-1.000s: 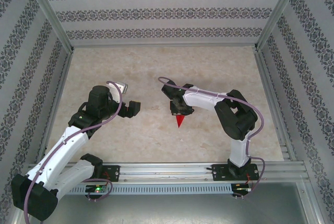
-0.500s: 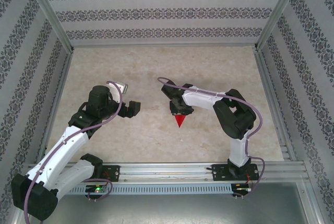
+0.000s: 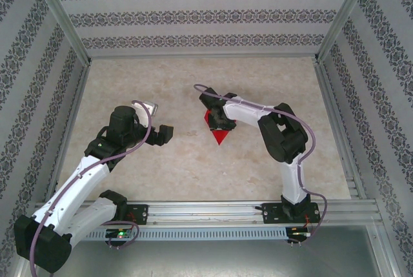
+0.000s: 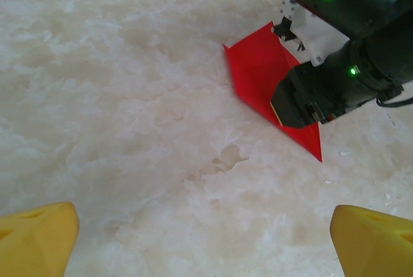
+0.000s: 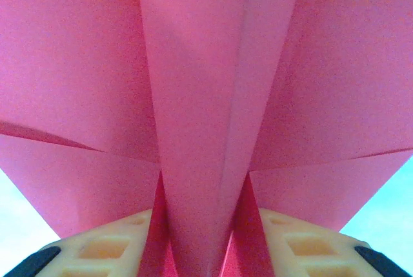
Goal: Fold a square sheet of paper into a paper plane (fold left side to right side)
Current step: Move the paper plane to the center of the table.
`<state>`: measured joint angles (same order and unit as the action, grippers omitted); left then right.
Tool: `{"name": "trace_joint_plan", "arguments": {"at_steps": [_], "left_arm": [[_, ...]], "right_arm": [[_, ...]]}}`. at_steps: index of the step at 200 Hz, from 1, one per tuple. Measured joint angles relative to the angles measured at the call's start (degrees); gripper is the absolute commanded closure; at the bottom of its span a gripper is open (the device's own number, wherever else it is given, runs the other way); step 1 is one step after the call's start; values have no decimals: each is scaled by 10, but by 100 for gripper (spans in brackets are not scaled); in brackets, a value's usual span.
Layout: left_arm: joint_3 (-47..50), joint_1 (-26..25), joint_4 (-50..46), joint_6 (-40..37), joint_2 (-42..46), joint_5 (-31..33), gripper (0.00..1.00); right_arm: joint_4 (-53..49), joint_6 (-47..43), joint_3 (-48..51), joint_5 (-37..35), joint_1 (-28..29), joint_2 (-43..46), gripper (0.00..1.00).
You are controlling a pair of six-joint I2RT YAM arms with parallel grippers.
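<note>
The paper plane (image 3: 218, 135) is a small bright red dart lying on the marbled table (image 3: 161, 90), its point toward the near edge. My right gripper (image 3: 217, 124) is down over its wide end. In the right wrist view the plane's folded keel (image 5: 206, 128) stands between the yellow fingers (image 5: 103, 246), with a strip of darker red paper on each side, so the jaws are open around it. The left wrist view has the plane (image 4: 258, 70) partly under the right gripper (image 4: 303, 106). My left gripper (image 3: 169, 133) hovers open to the plane's left, holding nothing, its yellow fingertips (image 4: 39, 238) wide apart.
Patterned walls and metal frame rails (image 3: 71, 38) enclose the table on three sides. A rail (image 3: 206, 211) with both arm bases runs along the near edge. Bare tabletop lies behind and to the left of the plane.
The right gripper has moved away from the near edge, the plane shifting with it, and its wide end now shows beside the gripper. The right jaws have widened. The left arm has stayed still.
</note>
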<state>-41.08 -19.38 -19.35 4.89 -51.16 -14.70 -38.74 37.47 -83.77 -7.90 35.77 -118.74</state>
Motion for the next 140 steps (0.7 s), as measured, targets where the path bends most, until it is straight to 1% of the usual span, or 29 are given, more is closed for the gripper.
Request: {"name": "trace_joint_plan", "arguments": {"at_steps": [28, 64, 95, 140], "left_arm": [[0, 0, 0, -1, 0, 3, 0], [0, 0, 0, -3, 0, 5, 0], [0, 1, 0, -4, 0, 7, 0], [0, 4, -1, -4, -3, 9, 0]], "right_arm": [[0, -15, -54, 0, -19, -36, 61], [-5, -54, -120, 1, -28, -77, 62], [-10, -79, -129, 8, -30, -82, 61], [-13, -90, -129, 15, -30, -82, 61]]}}
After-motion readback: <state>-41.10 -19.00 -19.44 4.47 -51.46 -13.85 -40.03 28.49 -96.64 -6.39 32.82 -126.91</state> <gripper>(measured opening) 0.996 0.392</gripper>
